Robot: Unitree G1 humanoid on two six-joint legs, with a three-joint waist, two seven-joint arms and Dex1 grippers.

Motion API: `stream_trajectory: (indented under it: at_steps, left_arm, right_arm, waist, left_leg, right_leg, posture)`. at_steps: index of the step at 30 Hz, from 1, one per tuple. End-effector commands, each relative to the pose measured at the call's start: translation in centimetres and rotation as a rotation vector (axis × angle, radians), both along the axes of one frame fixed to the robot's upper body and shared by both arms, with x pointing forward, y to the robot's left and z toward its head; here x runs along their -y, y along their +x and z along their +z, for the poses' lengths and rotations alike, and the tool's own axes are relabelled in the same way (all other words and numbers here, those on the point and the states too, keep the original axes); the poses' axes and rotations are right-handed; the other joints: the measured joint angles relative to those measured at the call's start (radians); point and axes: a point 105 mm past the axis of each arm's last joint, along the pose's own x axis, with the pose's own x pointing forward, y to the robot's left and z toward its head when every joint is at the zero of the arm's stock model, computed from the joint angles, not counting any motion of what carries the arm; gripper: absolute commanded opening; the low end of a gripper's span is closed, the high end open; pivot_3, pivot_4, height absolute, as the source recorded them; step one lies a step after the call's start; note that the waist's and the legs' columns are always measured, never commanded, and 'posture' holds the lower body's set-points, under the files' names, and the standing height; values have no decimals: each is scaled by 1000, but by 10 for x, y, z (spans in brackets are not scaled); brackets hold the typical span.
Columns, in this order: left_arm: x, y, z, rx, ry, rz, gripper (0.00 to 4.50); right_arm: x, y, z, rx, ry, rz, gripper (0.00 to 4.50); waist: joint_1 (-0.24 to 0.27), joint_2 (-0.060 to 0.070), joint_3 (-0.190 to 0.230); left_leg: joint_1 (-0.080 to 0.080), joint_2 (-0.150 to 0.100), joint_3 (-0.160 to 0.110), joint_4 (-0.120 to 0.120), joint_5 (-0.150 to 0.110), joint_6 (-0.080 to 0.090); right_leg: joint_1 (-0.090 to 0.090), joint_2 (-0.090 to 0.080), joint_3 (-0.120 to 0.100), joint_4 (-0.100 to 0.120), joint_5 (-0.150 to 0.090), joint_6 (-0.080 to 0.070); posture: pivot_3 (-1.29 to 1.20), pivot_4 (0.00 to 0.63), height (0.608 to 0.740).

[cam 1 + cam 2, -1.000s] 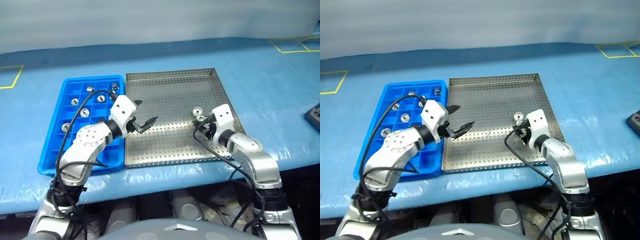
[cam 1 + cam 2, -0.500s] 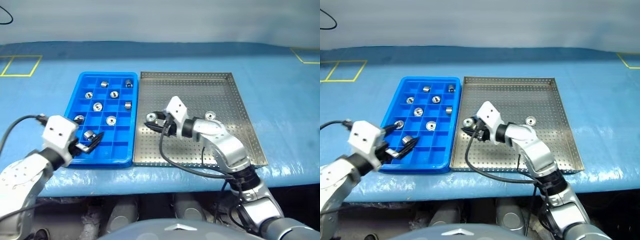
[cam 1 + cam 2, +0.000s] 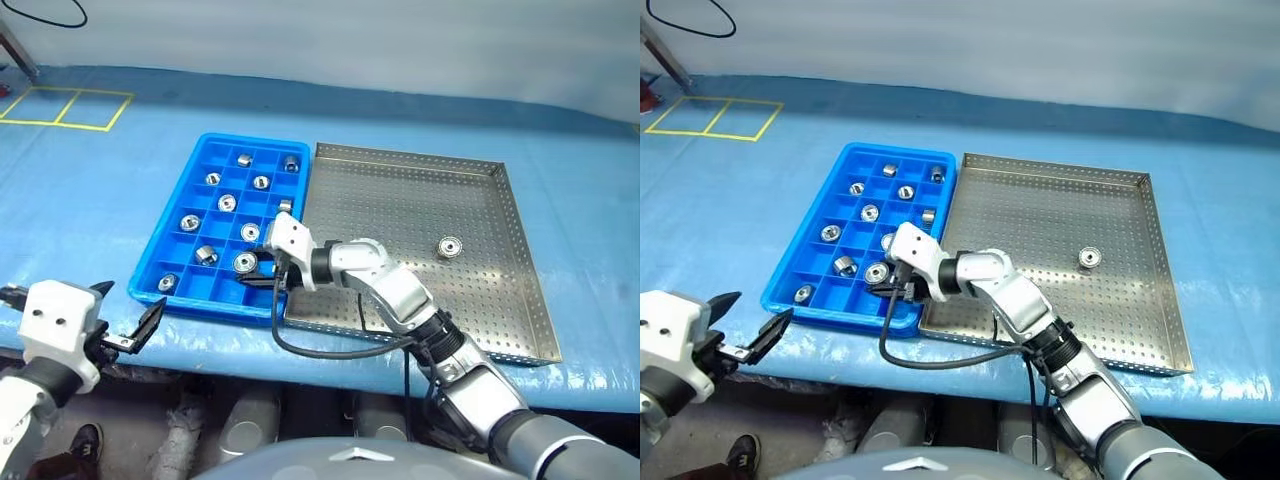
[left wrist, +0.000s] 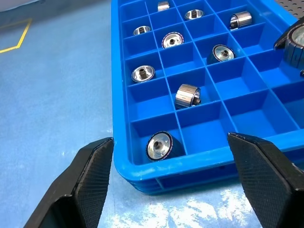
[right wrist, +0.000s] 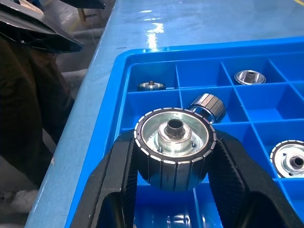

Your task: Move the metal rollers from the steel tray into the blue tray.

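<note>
A roller [image 5: 174, 148] is clamped between the two black fingers [image 5: 240, 176] of the right gripper [image 3: 262, 272], which is held over the near rows of the blue tray [image 3: 168, 235], close to its edge beside the steel tray [image 3: 523, 300]. Which compartment lies under it cannot be told with certainty. The left gripper [image 3: 128, 315] is seen off the near left corner of the blue tray, over the front edge of the table cover [image 3: 90, 190]; its fingers [image 4: 91, 180] are spread wide with nothing between them. One roller [image 3: 449, 246] is left lying flat on the perforated floor of the steel tray, toward its right side, well apart from both grippers. Other rollers [image 4: 187, 95] are seated singly in compartments of the blue tray, mostly in its far and left parts, some flat and some on their sides. The two trays are set side by side, touching, the blue one on the left.
</note>
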Motion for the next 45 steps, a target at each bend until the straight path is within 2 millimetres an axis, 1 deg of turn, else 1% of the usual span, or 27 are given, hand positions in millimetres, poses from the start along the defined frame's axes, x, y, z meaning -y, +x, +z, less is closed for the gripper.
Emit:
stream_trajectory:
  at_steps: [1, 4, 8, 13, 15, 16, 20, 22, 23, 24, 26, 27, 30, 31, 34, 35, 38, 39, 40, 42, 44, 45]
  left_arm:
    - [9, 0, 11, 58, 27, -26, 4165]
    - [10, 2, 11, 60, 25, -28, 4165]
    - [11, 4, 12, 64, 25, -32, 4165]
    - [13, 8, 12, 64, 23, -46, 4165]
    - [14, 10, 12, 67, 23, -52, 4165]
    - [14, 11, 13, 68, 24, -54, 4165]
    - [15, 15, 12, 70, 21, -65, 4165]
    - [18, 19, 11, 68, 13, -81, 4165]
    - [21, 22, 10, 70, 5, -98, 4165]
    - [25, 25, 10, 75, -5, -115, 4165]
    - [36, 35, 10, 91, -28, -162, 4165]
    - [40, 38, 10, 96, -34, -178, 4165]
    - [62, 60, 13, 143, -82, -267, 4165]
    - [73, 70, 16, 164, -100, -309, 4165]
    - [100, 96, 22, 207, -150, -414, 4165]
    - [105, 101, 24, 212, -157, -434, 4165]
    - [130, 124, 24, 219, -162, -529, 4165]
    - [135, 130, 24, 221, -162, -548, 4165]
    - [138, 134, 23, 222, -161, -556, 4165]
    - [149, 146, 22, 243, -164, -573, 4165]
    - [164, 153, 20, 252, -169, -608, 4165]
    - [169, 154, 19, 254, -171, -623, 4165]
  right_arm:
    - [-16, -9, 9, 28, 43, 63, 1728]
    - [-24, -10, 4, 13, 41, 76, 1728]
    - [-30, -9, 1, -2, 43, 75, 1728]
    - [-35, 3, -2, -21, 38, 31, 1728]
    - [-35, 6, -4, -16, 26, 21, 2456]
    - [-35, 6, -4, -15, 28, 22, 2613]
    - [-35, 11, 7, -4, 89, -18, 3888]
    - [-31, 16, 14, 9, 117, -51, 3888]
    - [-26, 19, 22, 18, 143, -79, 3888]
    - [-21, 23, 31, 27, 173, -110, 3888]
    - [-2, 33, 49, 69, 219, -193, 3888]
    - [5, 36, 54, 84, 227, -220, 3888]
    - [45, 49, 68, 148, 229, -369, 3888]
    - [64, 54, 69, 172, 210, -436, 3888]
    - [111, 61, 67, 203, 152, -600, 3888]
    - [118, 61, 66, 204, 143, -627, 3888]
    - [168, 60, 58, 205, 81, -793, 3888]
    - [180, 59, 55, 201, 63, -835, 3888]
    - [185, 58, 53, 197, 55, -856, 3888]
    - [202, 56, 44, 170, 38, -930, 3888]
    - [215, 57, 33, 135, 33, -1007, 3888]
    - [218, 57, 28, 115, 37, -1031, 3888]
  waist:
    - [2, 0, 0]
    - [4, 0, 0]
    - [7, 0, 0]
    - [7, -1, -1]
    - [7, -1, -1]
    - [7, -1, -1]
    - [6, -1, -1]
    - [5, -1, -1]
    - [3, -1, 0]
    - [4, 0, 0]
    - [6, 0, 0]
    - [5, 0, 0]
    - [0, 0, 0]
    - [-1, 0, 0]
    - [-10, 0, -1]
    - [-20, 0, -1]
    - [-53, 1, -1]
    - [-60, 1, -1]
    - [-72, 1, -1]
    - [-101, 1, -1]
    - [-122, 1, -1]
    - [-132, 1, -1]
  left_leg:
    - [0, 0, -1, 0, 0, 0]
    - [2, 0, -4, -2, 1, -2]
    - [3, 0, -7, -5, 2, -4]
    - [5, 0, -8, -13, 6, -11]
    - [5, 1, -9, -16, 7, -13]
    - [5, 1, -9, -17, 8, -14]
    - [4, 1, -11, -18, 8, -15]
    - [4, 1, -11, -19, 8, -15]
    - [4, 1, -11, -19, 8, -15]
    - [4, 1, -11, -19, 8, -15]
    - [3, 0, -12, -18, 8, -15]
    - [3, 0, -13, -18, 8, -15]
    - [3, -1, -14, -17, 9, -15]
    - [3, -2, -15, -16, 9, -15]
    - [3, -3, -14, -16, 9, -15]
    - [3, -3, -14, -16, 9, -15]
    - [3, -1, -11, -16, 9, -14]
    - [3, -1, -9, -17, 9, -14]
    - [3, -1, -9, -17, 8, -14]
    - [3, 1, -5, -17, 7, -12]
    - [2, 2, -1, -17, 7, -11]
    - [2, 1, 0, -16, 6, -10]
  right_leg:
    - [0, 0, -1, 0, -1, -2]
    - [2, 0, -4, 0, -3, -5]
    - [3, 1, -6, 0, -4, -7]
    - [2, 1, -7, 0, -6, -10]
    - [0, 1, -9, 0, -6, -10]
    - [0, 1, -9, 1, -5, -10]
    - [-1, 1, -11, 1, -4, -13]
    - [-1, 1, -11, 1, -4, -13]
    - [-1, 1, -11, 1, -4, -13]
    - [-1, 1, -11, 1, -4, -13]
    - [-1, 1, -12, 0, -4, -13]
    - [-1, 1, -13, 0, -4, -12]
    - [1, 1, -14, 0, -3, -12]
    - [2, 1, -15, 0, -3, -12]
    - [4, 0, -17, -1, -2, -13]
    - [4, 0, -17, -1, -2, -13]
    - [2, -2, -14, -1, -2, -13]
    - [2, -2, -13, -1, -2, -14]
    - [2, -2, -13, -1, -2, -13]
    - [0, -2, -9, -1, -2, -13]
    - [-2, -1, -6, 0, -1, -12]
    - [-2, -1, -5, 0, -1, -12]
  posture:
    - [215, 150, 740]
    - [215, 150, 740]
    - [203, 150, 740]
    - [194, 150, 740]
    - [188, 150, 740]
    - [185, 150, 740]
    - [170, 150, 740]
    - [152, 150, 740]
    - [137, 150, 740]
    - [128, 150, 740]
    - [89, 150, 740]
    - [78, 150, 740]
    - [10, 150, 740]
    - [-8, 150, 740]
    - [-74, 150, 740]
    - [-87, 150, 740]
    - [-165, 150, 740]
    - [-186, 150, 740]
    - [-197, 150, 740]
    - [-239, 150, 740]
    - [-263, 150, 740]
    - [-267, 150, 740]
